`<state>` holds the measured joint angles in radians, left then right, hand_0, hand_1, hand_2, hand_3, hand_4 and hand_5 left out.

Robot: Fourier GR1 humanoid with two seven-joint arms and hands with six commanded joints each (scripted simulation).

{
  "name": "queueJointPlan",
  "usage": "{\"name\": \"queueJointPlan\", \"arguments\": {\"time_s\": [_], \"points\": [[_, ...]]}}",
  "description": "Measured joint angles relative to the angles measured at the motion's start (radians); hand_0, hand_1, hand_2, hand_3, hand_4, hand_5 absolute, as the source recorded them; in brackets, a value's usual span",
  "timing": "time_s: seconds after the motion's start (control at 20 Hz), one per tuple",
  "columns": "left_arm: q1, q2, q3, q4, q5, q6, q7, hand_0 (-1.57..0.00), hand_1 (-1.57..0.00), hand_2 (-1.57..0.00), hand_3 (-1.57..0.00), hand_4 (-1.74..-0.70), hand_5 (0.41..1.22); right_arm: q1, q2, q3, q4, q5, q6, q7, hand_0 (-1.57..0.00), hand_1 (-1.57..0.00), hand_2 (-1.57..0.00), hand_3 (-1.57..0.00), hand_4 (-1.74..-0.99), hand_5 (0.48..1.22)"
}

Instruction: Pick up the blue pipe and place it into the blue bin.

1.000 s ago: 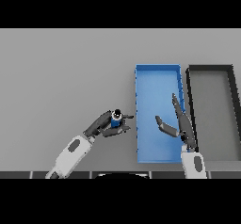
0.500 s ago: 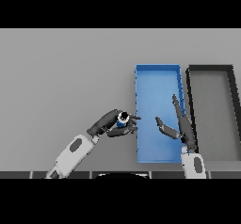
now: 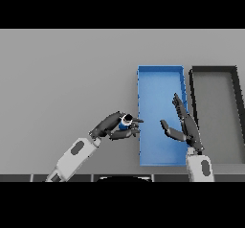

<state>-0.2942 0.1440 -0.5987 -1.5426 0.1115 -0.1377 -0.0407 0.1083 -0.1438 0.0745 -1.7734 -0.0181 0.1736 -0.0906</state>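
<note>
The left hand (image 3: 114, 125) had its fingers and thumb curled round the blue pipe (image 3: 124, 123), holding it just beside the left wall of the blue bin (image 3: 160, 74), fingertips reaching that wall. Over the bin's right part, the right hand (image 3: 184, 126) hung with straight, spread fingers, gripping nothing. A dark bin (image 3: 213, 70) lay just right of the blue one on the grey table (image 3: 62, 78).

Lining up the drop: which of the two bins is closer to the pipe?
The blue bin; the left hand holds the blue pipe at its left wall. The dark bin lies farther right.
</note>
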Motion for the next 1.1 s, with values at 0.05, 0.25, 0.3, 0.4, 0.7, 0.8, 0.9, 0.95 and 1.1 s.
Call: {"name": "queueJointPlan", "arguments": {"time_s": [0.05, 0.25, 0.3, 0.4, 0.7, 0.8, 0.9, 0.95, 1.1], "points": [[-0.002, -0.001, 0.004, 0.003, 0.006, -0.004, 0.001, -1.57, -1.57, -1.57, -1.5, -1.74, 1.22, -0.006, -0.033, -0.019, -0.013, -0.076, 0.058, 0.01, 0.0, 0.0, 0.0, 0.0, -1.231, 0.572], [-0.009, 0.001, 0.006, -0.005, 0.003, -0.007, 0.009, -1.57, -1.57, -1.57, -1.49, -1.74, 1.221, -0.09, -0.166, 0.001, -0.143, -0.269, 0.215, 0.155, 0.0, 0.0, 0.0, 0.0, -1.314, 0.5], [-0.013, 0.003, 0.01, 0.009, 0.002, -0.014, 0.004, -1.57, -1.57, -1.57, -1.49, -1.74, 1.221, -0.113, -0.188, 0.015, -0.171, -0.306, 0.234, 0.202, 0.0, 0.0, 0.0, 0.0, -1.319, 0.501], [-0.008, 0.005, 0.008, 0.006, -0.008, -0.014, -0.015, -1.57, -1.57, -1.57, -1.49, -1.74, 1.221, -0.162, -0.202, 0.06, -0.2, -0.33, 0.262, 0.266, 0.0, 0.0, 0.0, 0.0, -1.306, 0.502], [-0.011, 0.007, 0.013, -0.003, -0.004, -0.022, 0.009, -1.57, -1.57, -1.57, -1.49, -1.74, 1.221, -0.334, -0.195, 0.167, -0.181, -0.309, 0.332, 0.357, 0.0, 0.0, 0.0, 0.0, -1.276, 0.527], [-0.014, -0.002, 0.007, 0.003, -0.005, -0.034, -0.007, -1.57, -1.57, -1.57, -1.5, -1.74, 1.221, -0.39, -0.166, 0.202, -0.171, -0.32, 0.335, 0.393, 0.0, 0.0, 0.0, 0.0, -1.241, 0.53], [-0.016, 0.005, 0.016, 0.007, 0.005, -0.049, -0.024, -1.57, -1.57, -1.57, -1.53, -1.74, 1.221, -0.428, -0.14, 0.231, -0.146, -0.309, 0.34, 0.426, 0.0, 0.0, 0.0, 0.0, -1.23, 0.532], [-0.019, -0.008, 0.01, 0.01, 0.003, -0.051, -0.023, -1.57, -1.57, -1.57, -1.53, -1.74, 1.221, -0.449, -0.133, 0.236, -0.13, -0.313, 0.349, 0.434, 0.0, 0.0, 0.0, 0.0, -1.227, 0.532], [-0.018, -0.001, 0.012, 0.009, 0.004, -0.06, -0.011, -1.57, -1.57, -1.57, -1.54, -1.74, 1.221, -0.514, -0.095, 0.258, -0.085, -0.294, 0.356, 0.44, 0.0, 0.0, 0.0, 0.0, -1.219, 0.511]]}}
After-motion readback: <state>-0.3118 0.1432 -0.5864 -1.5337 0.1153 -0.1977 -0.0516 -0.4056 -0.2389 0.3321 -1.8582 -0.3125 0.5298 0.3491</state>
